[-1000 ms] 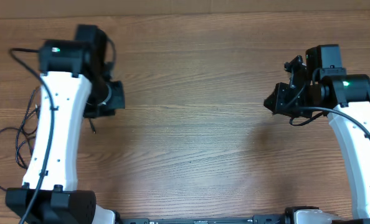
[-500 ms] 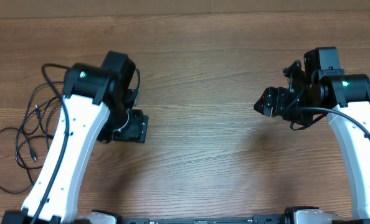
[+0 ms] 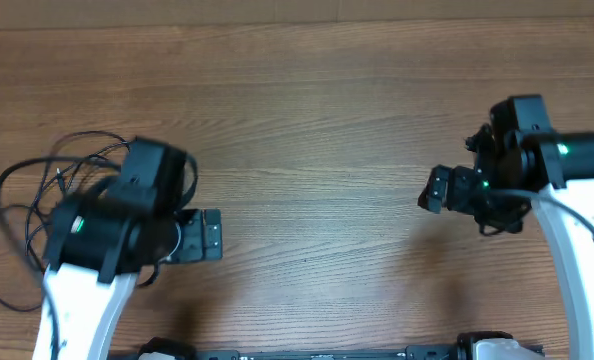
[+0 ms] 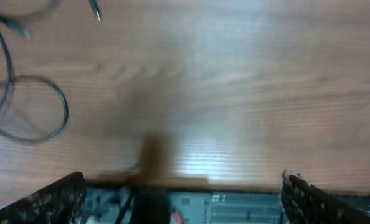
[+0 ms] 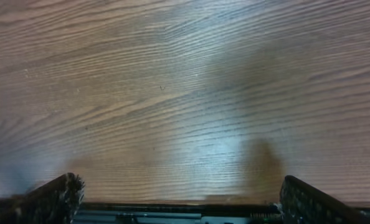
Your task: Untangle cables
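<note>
black cables [image 3: 29,205] lie in loose tangled loops at the left edge of the wood surface [image 3: 307,120], beside the left arm. left hand [image 3: 205,237] spread wide, holding nothing. right hand [image 3: 439,190] likewise wide and empty, well apart from the cables.

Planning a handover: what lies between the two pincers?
Only bare table between the left pincer and the right pincer, as the overhead view shows.

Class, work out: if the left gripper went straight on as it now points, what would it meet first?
Probably only bare table; the cables lie off to one side. Depth is unclear.
</note>
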